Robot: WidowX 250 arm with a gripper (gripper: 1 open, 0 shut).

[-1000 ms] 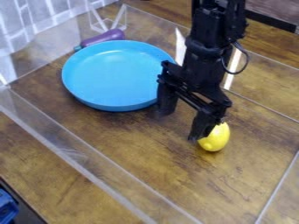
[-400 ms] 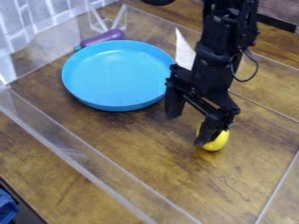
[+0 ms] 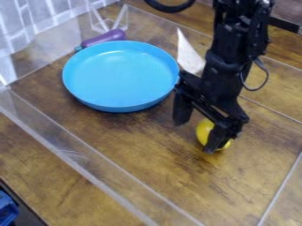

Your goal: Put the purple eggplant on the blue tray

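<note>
The purple eggplant (image 3: 104, 38) lies on the wooden table behind the far rim of the blue tray (image 3: 118, 77), touching or nearly touching it. The tray is a wide round dish with nothing in it. My black gripper (image 3: 206, 124) hangs to the right of the tray, pointing down, its jaws open. Its two fingers stand on either side of a yellow lemon (image 3: 207, 135), low near the tabletop. No part of the gripper is close to the eggplant.
Clear plastic walls (image 3: 71, 141) fence in the wooden table on the near and left sides. A white card (image 3: 189, 48) stands just right of the tray, behind the arm. A black cable hangs beside the arm.
The arm has shifted right and lower. The open fingers, which stood beside the lemon, now straddle it. Eggplant and tray have not moved.
</note>
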